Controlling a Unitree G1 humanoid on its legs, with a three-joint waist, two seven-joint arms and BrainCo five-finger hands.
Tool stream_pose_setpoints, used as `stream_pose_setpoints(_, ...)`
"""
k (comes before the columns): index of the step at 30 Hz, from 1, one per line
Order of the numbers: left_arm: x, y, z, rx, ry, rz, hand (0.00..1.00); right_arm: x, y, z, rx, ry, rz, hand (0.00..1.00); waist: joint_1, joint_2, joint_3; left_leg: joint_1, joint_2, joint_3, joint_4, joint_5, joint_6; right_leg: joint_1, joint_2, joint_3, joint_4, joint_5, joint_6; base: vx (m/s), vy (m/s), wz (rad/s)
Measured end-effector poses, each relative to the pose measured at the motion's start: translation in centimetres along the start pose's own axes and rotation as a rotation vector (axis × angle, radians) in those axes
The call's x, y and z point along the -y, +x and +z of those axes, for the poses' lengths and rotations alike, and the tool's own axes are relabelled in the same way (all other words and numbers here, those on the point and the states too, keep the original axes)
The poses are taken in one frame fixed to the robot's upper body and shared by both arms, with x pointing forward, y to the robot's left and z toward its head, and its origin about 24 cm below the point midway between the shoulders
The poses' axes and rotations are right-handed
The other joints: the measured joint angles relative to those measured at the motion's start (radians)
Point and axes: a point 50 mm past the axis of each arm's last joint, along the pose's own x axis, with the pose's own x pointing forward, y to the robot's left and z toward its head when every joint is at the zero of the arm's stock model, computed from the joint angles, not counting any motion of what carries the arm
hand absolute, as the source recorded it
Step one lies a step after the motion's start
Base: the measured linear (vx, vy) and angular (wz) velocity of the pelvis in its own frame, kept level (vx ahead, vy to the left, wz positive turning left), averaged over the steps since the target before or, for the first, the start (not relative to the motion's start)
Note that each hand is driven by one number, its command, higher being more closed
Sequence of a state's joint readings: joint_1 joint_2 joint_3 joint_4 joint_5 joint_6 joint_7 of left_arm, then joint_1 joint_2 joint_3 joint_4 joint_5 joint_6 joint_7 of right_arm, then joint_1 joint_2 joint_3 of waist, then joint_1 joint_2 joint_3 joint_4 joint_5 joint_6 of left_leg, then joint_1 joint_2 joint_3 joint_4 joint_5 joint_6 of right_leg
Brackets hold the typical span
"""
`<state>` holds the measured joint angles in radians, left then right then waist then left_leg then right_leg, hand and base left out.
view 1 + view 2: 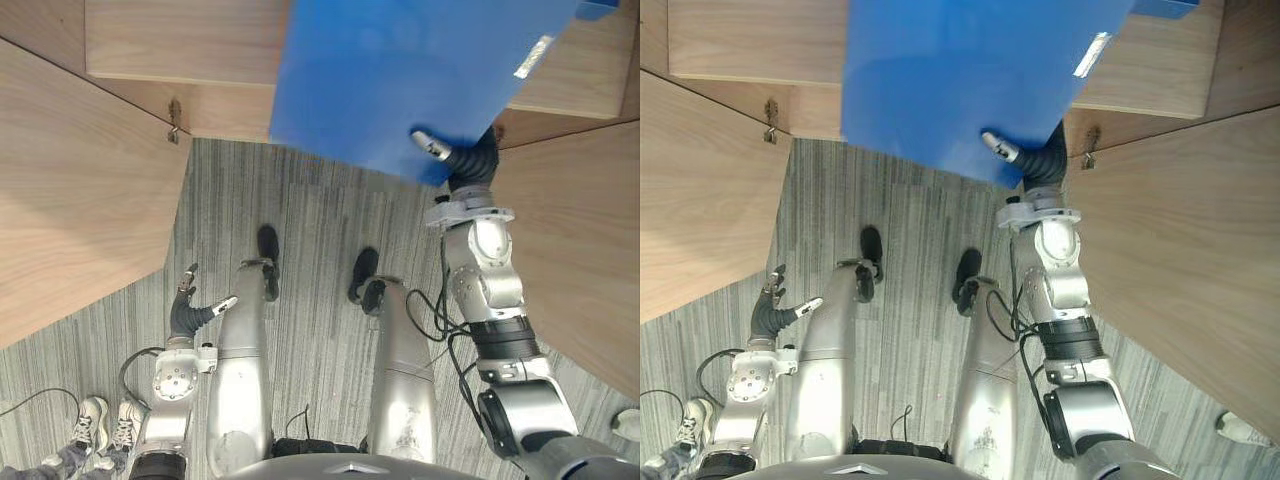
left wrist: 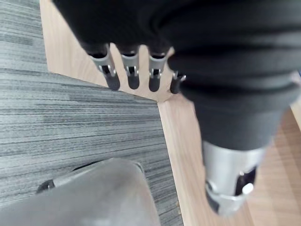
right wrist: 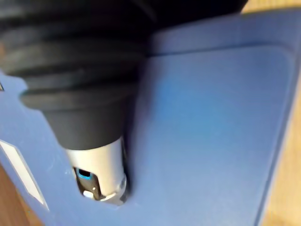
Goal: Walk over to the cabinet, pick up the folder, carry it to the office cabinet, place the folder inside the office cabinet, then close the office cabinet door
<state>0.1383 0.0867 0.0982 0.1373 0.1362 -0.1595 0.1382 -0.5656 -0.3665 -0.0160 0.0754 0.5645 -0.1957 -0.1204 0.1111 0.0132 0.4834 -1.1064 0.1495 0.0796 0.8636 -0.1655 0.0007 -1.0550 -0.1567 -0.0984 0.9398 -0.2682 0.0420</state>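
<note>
Right hand pinches the near edge of the blue folder, thumb on top, holding it raised before the wooden cabinet. The folder is judged stiff, light and smooth, so grip firmly by the near right corner. Left hand hangs low, fingers relaxed.

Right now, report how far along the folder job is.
Done: the blue folder is picked up, pinched at its edge by the right hand. In hand: it is held up in front of the wooden cabinet, whose doors look swung open. Left: setting the folder inside and closing the door. The left hand hangs open, low at the side.
</note>
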Motion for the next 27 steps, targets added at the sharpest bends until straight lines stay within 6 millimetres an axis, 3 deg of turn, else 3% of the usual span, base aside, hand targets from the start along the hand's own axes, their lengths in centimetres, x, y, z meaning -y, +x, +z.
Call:
stream_pose_setpoints(5,-0.1,0.1,1.1,0.045,-0.022,0.009,0.00,-0.4,3.1,1.0,0.035,0.114,-0.057,1.00,-0.002,0.001,0.000,-0.066,0.004,-0.019,0.038,-0.002,-0.003,-0.061,-0.001,-0.011,0.045,-0.016,-0.006,0.01,-0.060,0.03)
stream_pose_setpoints(9,0.7,1.8,2.5,0.079,-0.043,0.010,0.00,-1.6,6.0,1.4,0.024,0.210,-0.086,1.00,-0.001,0.002,0.001,-0.096,0.006,-0.029,0.056,-0.002,-0.005,-0.087,-0.001,-0.018,0.068,-0.021,-0.011,-0.01,-0.043,0.03)
stream_pose_setpoints(13,0.6,1.9,2.1,0.058,-0.057,0.033,0.00,-2.6,7.4,2.2,0.042,0.329,-0.119,1.00,-0.008,0.002,0.001,-0.105,0.006,-0.032,0.057,-0.001,-0.014,-0.098,-0.002,-0.019,0.072,-0.022,-0.011,-0.03,-0.035,0.00)
stream_pose_setpoints(17,0.8,1.9,2.0,0.049,-0.092,0.036,0.00,-1.7,9.5,4.0,0.074,0.461,-0.233,1.00,0.006,0.003,0.000,-0.108,0.001,-0.039,0.020,0.016,-0.026,-0.100,-0.011,-0.040,0.054,-0.020,-0.017,-0.04,-0.051,0.10)
stream_pose_setpoints(22,1.3,2.2,2.1,0.047,-0.093,0.045,0.00,-1.2,10.3,5.4,0.113,0.579,-0.316,1.00,0.027,0.008,-0.002,-0.108,-0.001,-0.050,-0.004,0.044,-0.024,-0.098,-0.014,-0.061,0.046,-0.013,-0.028,0.01,-0.049,0.08)
stream_pose_setpoints(27,2.0,2.4,2.2,0.041,-0.113,0.040,0.00,-1.5,10.6,5.8,0.105,0.626,-0.363,1.00,0.027,0.020,-0.011,-0.108,-0.001,-0.064,-0.019,0.056,-0.027,-0.093,-0.013,-0.078,0.041,-0.016,-0.034,0.02,-0.037,0.05)
